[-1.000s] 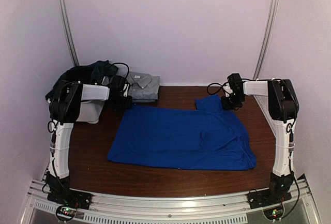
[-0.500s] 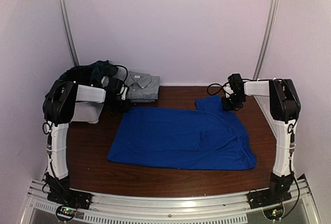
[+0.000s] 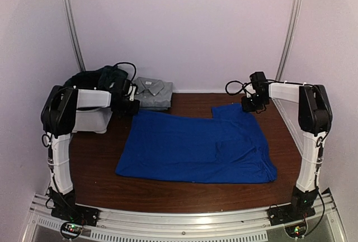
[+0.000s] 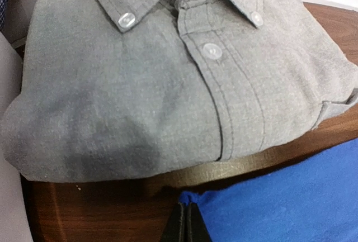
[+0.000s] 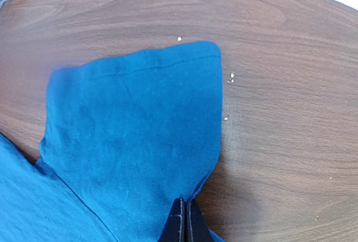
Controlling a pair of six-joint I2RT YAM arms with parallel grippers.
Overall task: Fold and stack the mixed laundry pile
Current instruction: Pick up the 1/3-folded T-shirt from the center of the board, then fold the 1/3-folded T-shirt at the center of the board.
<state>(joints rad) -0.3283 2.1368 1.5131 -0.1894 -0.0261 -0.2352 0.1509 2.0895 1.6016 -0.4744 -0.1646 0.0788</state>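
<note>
A: At the left gripper, fingers how?
B: Pressed tight together, pinched on the far-left corner of the blue T-shirt. Rest of that cloth off to the right of the tips, flat on the table.
A: Straight ahead of those tips?
B: Thin strip of bare wood, then a folded grey button-up shirt. Collar at the far end, 3 buttons showing. Just beside the blue cloth, not touching it.
A: Left of it?
B: White basket, close by, heaped with dark garments. Some dark green in there; can't tell the pieces apart from above.
A: Over at the right gripper?
B: Clamped as well, shut on the edge of the T-shirt's sleeve. Sleeve spread ahead and to the left of the tips, lying on the wood, hem stitching at the end farthest from them.
A: Right of those tips?
B: Bare wood only, plus a few white specks just past the sleeve's far corner.
A: Between the 2 grippers?
B: T-shirt body, mostly flat, running from both sets of tips back toward the arm bases. A few wrinkles on the right gripper's side. Both arms reaching to the far side of the table, 1 at each far corner of the cloth.
</note>
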